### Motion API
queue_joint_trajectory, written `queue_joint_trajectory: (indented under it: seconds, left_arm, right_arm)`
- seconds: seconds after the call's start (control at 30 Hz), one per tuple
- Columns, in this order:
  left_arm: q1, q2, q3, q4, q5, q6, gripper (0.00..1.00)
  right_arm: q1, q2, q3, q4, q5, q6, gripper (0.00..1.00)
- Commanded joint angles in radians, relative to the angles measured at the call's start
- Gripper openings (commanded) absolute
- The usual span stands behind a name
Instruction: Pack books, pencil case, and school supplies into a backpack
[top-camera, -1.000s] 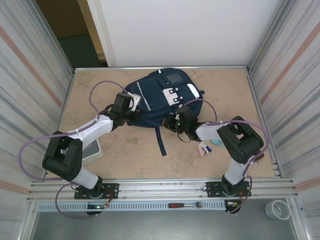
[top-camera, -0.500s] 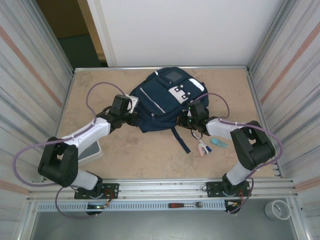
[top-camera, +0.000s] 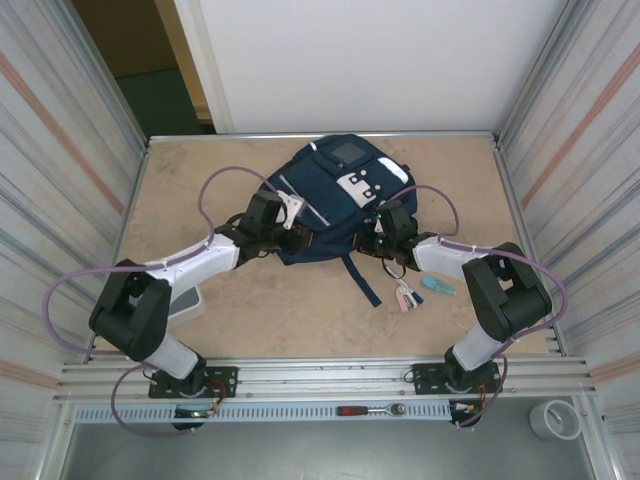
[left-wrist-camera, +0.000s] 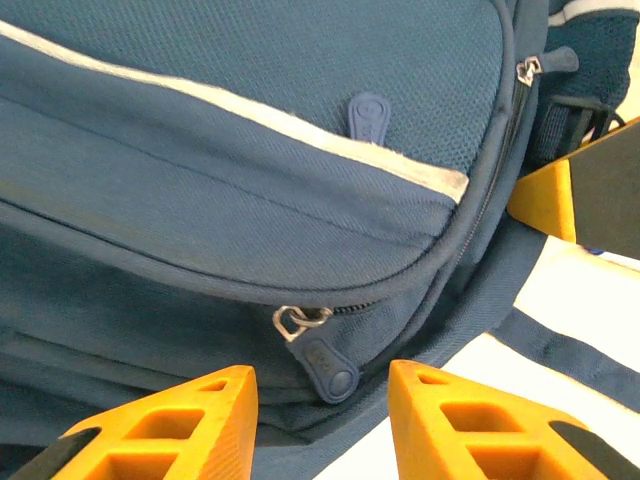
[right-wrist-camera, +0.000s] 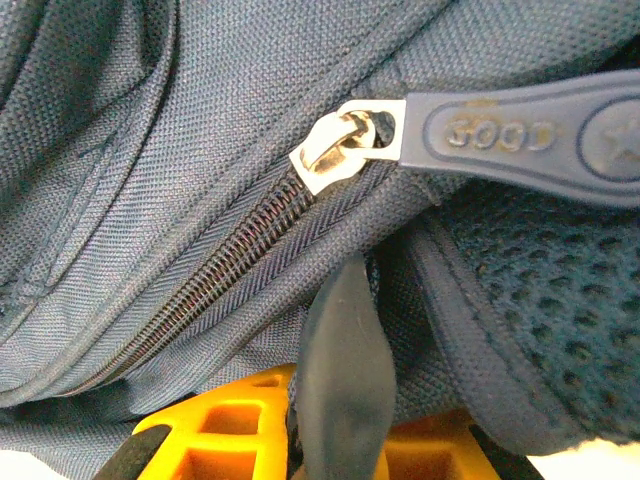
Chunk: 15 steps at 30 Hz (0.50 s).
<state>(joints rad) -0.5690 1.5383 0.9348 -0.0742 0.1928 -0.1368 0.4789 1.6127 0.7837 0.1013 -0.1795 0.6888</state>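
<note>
In the top view the left arm reaches from the lower left of the frame, its forearm stretched low and slanting up-right to the lower left edge of the backpack (top-camera: 330, 190). The backpack lies flat at the upper centre of the worktop (top-camera: 200, 180).

The left end effector (left-wrist-camera: 320, 410) has its orange fingers (left-wrist-camera: 170, 420) apart, with nothing clamped. In its wrist view a zipper pull (left-wrist-camera: 328, 368) sits in the gap between them, just ahead of the tips and free. The pull's long axis slants from the metal slider (left-wrist-camera: 297, 322), above and to the left, down toward the lower right. The zipper line curves away up the right side. This arm is much the nearer to the pull, so closing on the tab looks like the next move, and the tab's slant leaves little room for error.

Further right, the right arm is folded, elbow out toward the right edge and forearm pointing left. The right end effector (right-wrist-camera: 345, 400) is drawn together, apparently pinching backpack fabric just below a second zipper (right-wrist-camera: 335, 150), likely as a brace.

The school supplies (top-camera: 405, 297) lie loose on the worktop, lower right of the backpack and unpacked.
</note>
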Motion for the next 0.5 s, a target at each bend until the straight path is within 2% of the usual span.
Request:
queue_joint_trajectory:
  seconds: [0.0, 0.47]
  left_arm:
    - [0.003, 0.021, 0.02, 0.038, 0.059, -0.03, 0.39]
    - [0.011, 0.123, 0.048, 0.052, 0.054, -0.06, 0.39]
  right_arm:
    - [0.003, -0.044, 0.029, -0.012, -0.006, -0.038, 0.0]
    - [0.003, -0.049, 0.026, -0.015, -0.008, -0.038, 0.0]
